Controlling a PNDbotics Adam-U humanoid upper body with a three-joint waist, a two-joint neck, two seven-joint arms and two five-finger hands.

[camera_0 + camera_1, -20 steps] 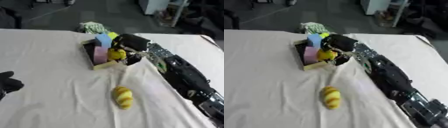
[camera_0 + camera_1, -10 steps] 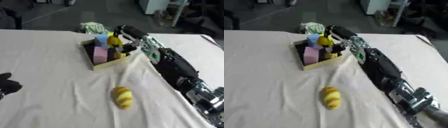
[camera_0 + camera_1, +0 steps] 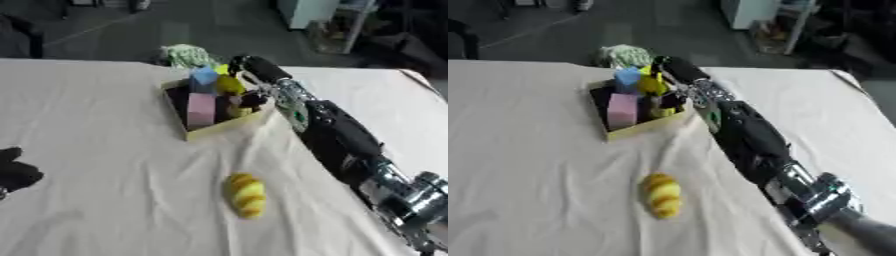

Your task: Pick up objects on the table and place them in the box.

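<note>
The box (image 3: 213, 131) sits on the white cloth (image 3: 114, 165) toward the far side of the table, a little left of the middle. It is a low tan box with dark inside walls. A pink block (image 3: 200, 109) stands in it, with a blue block (image 3: 203, 77) and something yellow (image 3: 230, 85) behind.

The right hand (image 3: 249, 67) is over the far right corner of the box — its fingers are too blurry to tell if they are curled or straight, or if they hold anything. Its long black and silver arm (image 3: 337, 135) runs back to the lower right.

A yellow striped thing (image 3: 246, 194) lies on the cloth, well in front of the box. A green and white bundle (image 3: 185, 54) lies just behind the box.

The left hand (image 3: 16, 169) shows dark at the left edge — I cannot tell about its fingers.
</note>
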